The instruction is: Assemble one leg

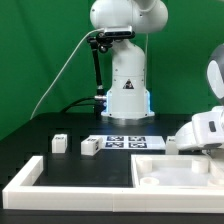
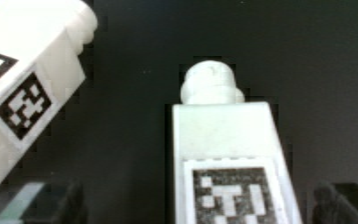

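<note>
Arm pose: the arm (image 1: 205,128) comes into the exterior view at about 3 o'clock. Its white wrist end is bent down low over the black worktop (image 1: 40,132), close above the far edge of the panel.
Base: the robot base (image 1: 127,85) stands at 12 o'clock at the back of the worktop, in front of a green backdrop (image 1: 40,50).
Fingers: the fingers (image 2: 25,205) show in the wrist view as two dark tips, spread apart. One sits on each side of the leg with a strip of dark worktop between, so they are not pinching anything.
Leg: the leg (image 2: 229,150) lies flat on the worktop between the spread tips. Its square tag faces the camera and its rounded peg end points away from the wrist. In the exterior view the wrist end hides it.
Nearest obstacle: a tagged white block (image 2: 25,90) lies tilted just beside the leg, near one tip, apart from the leg across a dark gap.
Panel: the large flat panel (image 1: 170,172) with raised edges lies at about 4 o'clock.
Other blocks: two small blocks (image 1: 60,143) (image 1: 90,145) stand at about 7 to 8 o'clock, well apart from the wrist end.
Marker board: the marker board (image 1: 125,140) lies centre, in front of the base.
Frame: the long white border frame (image 1: 25,172) runs from 8 o'clock along the near edge.
</note>
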{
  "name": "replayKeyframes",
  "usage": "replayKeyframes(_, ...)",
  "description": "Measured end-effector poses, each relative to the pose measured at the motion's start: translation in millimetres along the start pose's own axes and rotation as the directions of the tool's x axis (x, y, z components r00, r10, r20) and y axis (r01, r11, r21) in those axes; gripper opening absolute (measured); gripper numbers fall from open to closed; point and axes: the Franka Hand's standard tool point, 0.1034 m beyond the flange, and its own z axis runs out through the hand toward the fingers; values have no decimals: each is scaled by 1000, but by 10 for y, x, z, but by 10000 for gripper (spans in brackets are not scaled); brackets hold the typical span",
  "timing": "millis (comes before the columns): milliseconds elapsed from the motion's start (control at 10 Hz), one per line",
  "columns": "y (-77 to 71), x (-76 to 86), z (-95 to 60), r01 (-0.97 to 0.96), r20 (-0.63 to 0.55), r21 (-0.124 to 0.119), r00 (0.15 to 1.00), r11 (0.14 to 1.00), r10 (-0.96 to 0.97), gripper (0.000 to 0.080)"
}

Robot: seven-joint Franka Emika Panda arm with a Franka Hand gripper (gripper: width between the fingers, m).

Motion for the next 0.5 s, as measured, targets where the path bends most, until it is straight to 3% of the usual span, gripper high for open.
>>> replayKeyframes(100, -2, 0, 0, 0, 0, 0, 1000, 1000, 0, 511)
replayKeyframes(200, -1, 0, 1, 0, 0, 0, 1000, 1000, 0, 511)
replayKeyframes(300, -2, 0, 1, 0, 0, 0, 1000, 1000, 0, 372)
replayKeyframes(400, -1, 0, 2, 0, 0, 0, 1000, 1000, 0, 287)
replayKeyframes(500, -1, 0, 2, 0, 0, 0, 1000, 1000, 0, 287)
